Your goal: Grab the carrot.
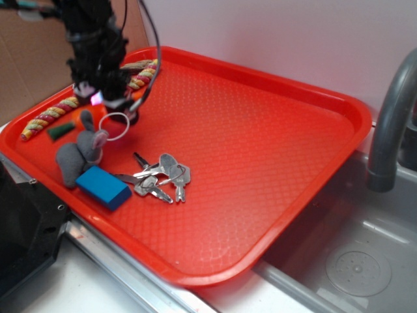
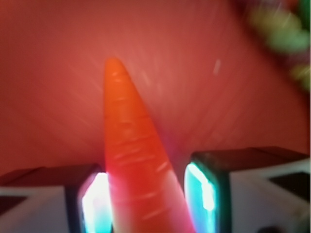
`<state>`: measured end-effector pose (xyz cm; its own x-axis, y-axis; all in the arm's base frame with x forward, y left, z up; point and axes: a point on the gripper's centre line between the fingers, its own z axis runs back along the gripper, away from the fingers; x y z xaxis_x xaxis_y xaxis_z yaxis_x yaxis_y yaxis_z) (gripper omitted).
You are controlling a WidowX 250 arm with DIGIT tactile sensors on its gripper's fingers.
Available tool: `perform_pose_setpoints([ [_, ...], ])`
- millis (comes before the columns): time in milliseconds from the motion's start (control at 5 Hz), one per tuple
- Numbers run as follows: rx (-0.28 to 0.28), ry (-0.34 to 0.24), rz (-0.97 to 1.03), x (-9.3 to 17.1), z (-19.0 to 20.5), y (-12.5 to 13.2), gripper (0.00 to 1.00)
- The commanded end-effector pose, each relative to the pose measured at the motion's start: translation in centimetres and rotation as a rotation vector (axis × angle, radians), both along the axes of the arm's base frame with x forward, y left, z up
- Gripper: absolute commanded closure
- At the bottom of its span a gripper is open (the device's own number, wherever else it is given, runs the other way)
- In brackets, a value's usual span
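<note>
The carrot (image 2: 129, 145) is orange and tapered, and it fills the middle of the wrist view with its tip pointing away over the red tray. My gripper (image 2: 146, 196) is shut on its thicker part. The left pad (image 2: 95, 204) presses the carrot's side, and the right pad (image 2: 201, 194) meets it low down with a thin gap higher up. From outside, the gripper (image 1: 91, 112) is down at the tray's far left corner. The carrot (image 1: 83, 119) pokes out beneath it, its dark green stub at the left.
The red tray (image 1: 260, 130) also holds a grey plush rabbit (image 1: 81, 153) with a white ring, a blue block (image 1: 103, 188), a bunch of keys (image 1: 159, 176) and a braided red-yellow rope (image 1: 55, 114) along the back rim. A sink with a grey faucet (image 1: 391, 117) lies to the right.
</note>
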<state>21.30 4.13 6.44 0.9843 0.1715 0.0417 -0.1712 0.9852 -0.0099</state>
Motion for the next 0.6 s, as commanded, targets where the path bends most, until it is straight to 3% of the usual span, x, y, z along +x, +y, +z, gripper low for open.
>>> perform_pose_setpoints([
  [0, 0.025, 0.088, 0.070, 3.6, 10.8, -6.0, 1.00],
  [200, -0.009, 0.069, 0.080, 3.4, 15.3, -6.4, 1.00],
  [400, 0.020, 0.044, 0.092, 2.8, 16.3, -6.8, 1.00],
])
